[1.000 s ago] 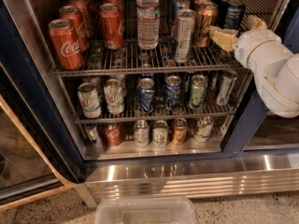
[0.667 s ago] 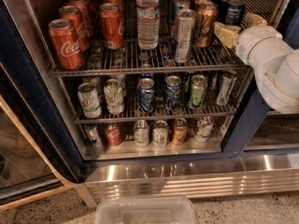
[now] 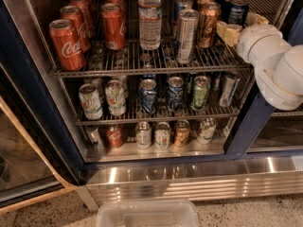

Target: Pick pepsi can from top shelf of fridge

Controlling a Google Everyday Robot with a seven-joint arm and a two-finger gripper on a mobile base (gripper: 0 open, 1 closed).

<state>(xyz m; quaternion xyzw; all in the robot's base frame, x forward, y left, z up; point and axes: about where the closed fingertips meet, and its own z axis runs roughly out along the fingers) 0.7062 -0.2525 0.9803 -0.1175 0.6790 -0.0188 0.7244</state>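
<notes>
The pepsi can (image 3: pixel 237 9), deep blue with a silver rim, stands at the back right of the top shelf (image 3: pixel 142 66) of the fridge (image 3: pixel 247 126). My gripper (image 3: pixel 241 25) reaches in from the right on a white arm and sits just in front of and below the can. Its pale fingers (image 3: pixel 227 32) are spread apart and hold nothing, one to the left of the can and one to the right. The can's lower part is hidden behind the gripper.
A bronze-brown can (image 3: pixel 208 24) and a slim silver can (image 3: pixel 186 36) stand just left of the gripper. A water bottle (image 3: pixel 150 17) and red Coke cans (image 3: pixel 67 43) fill the shelf's left. Lower racks hold more cans. A clear plastic bin (image 3: pixel 147 214) lies on the floor.
The arm and gripper have shifted slightly deeper into the shelf toward the pepsi can. The cans have not moved.
</notes>
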